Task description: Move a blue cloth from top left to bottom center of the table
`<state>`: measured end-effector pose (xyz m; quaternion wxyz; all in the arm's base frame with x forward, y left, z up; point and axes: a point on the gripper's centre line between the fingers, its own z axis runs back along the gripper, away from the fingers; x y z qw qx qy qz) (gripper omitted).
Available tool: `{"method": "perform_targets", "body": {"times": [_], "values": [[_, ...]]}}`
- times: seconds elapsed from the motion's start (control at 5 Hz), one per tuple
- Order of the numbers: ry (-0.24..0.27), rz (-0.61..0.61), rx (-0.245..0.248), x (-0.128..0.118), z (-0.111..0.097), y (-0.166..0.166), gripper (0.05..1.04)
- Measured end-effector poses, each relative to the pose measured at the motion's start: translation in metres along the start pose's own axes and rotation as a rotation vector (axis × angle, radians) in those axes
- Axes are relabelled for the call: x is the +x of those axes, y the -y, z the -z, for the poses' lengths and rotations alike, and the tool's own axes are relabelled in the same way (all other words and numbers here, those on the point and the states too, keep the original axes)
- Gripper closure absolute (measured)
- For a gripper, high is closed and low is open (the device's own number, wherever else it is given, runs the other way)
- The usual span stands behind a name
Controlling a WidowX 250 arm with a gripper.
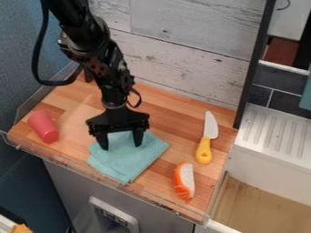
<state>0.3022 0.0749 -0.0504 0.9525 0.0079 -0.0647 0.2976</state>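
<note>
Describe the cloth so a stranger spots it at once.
On the wooden counter, find the gripper, its jaws apart. Under it, near the front edge, lies the cloth: blue-green, folded, the only fabric between the red cylinder and the yellow-handled knife.

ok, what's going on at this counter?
The arm's gripper is down at the blue cloth, its fingers spread apart; whether they touch it, I can't tell. The cloth lies flat near the front edge of the wooden table, between the red cup-like thing on the left and the orange-and-white piece on the right. The yellow-handled knife lies farther back on the right.
</note>
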Motion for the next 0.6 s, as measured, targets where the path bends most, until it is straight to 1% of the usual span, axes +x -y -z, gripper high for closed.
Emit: {"method": "perform_targets", "body": {"times": [0.2,0.4,0.6], "values": [[0.027,-0.005,-0.035,0.009,-0.018,0.003,0.085],[0.082,0.004,-0.061,0.019,-0.051,0.005,0.085],[0.149,-0.018,-0.007,0.026,-0.07,-0.003,0.085]]}}
